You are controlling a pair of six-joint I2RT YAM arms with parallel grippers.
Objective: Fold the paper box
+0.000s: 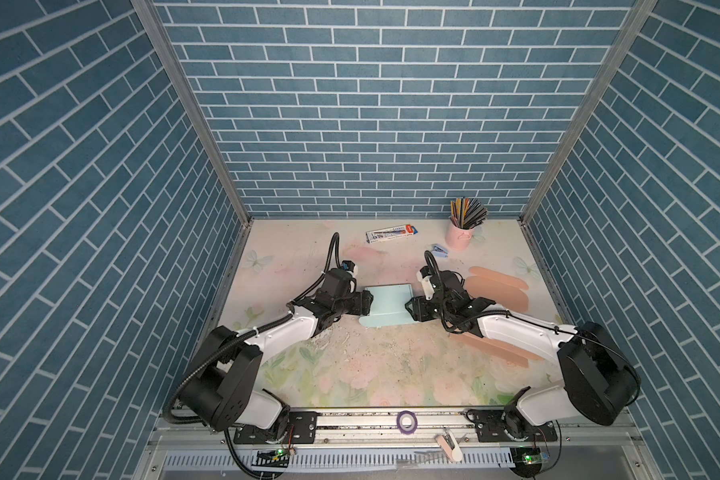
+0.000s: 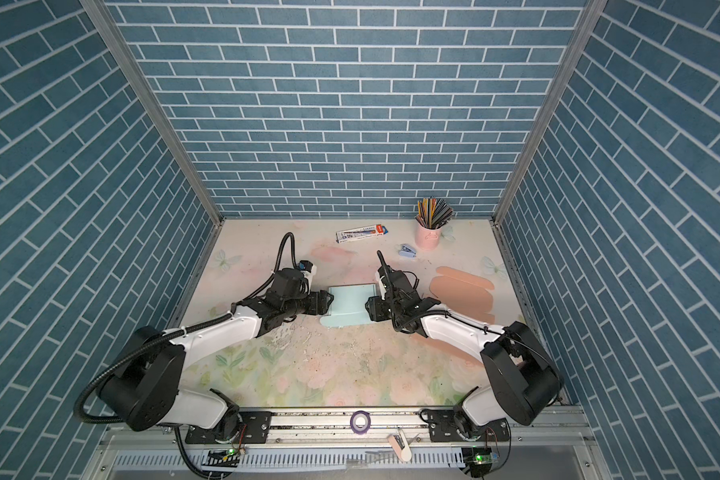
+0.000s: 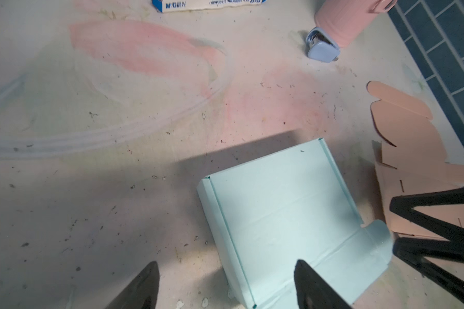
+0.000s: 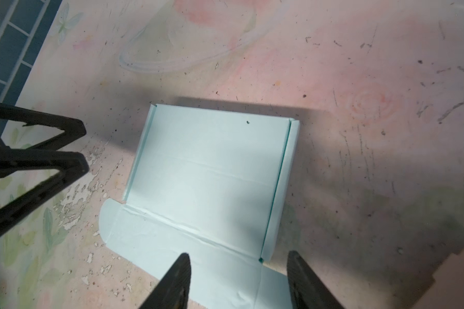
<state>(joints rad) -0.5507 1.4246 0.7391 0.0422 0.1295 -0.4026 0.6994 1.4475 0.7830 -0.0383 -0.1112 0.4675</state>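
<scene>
The paper box lies in the middle of the table, between the two arms. It is a pale mint card sheet, mostly flat. We see a broad base panel crossed by faint crease lines, a narrow strip folded up along each side, and darker teal at the cut corners. Along its near edge a flap lies flat on the mat and ends in a rounded ear at the left corner. A small dark speck sits on the panel.

The left gripper stands at the box's left edge with its jaws spread wide, one finger over the bare mat and one over the card, pinching nothing. The right gripper stands at the right edge, also spread, and straddles the near end of the right side strip without closing on it.

The only writing we can read is "M&G" on the white and blue carton at the back of the table. The rest of its print is too small.

Bare floral mat stretches from the box's near edge to the front rail, and more lies behind it up to the carton. Peach card blanks lie just right of the right gripper and run under that arm. A pink cup of sticks and a small blue stapler stand close together at the back right.
</scene>
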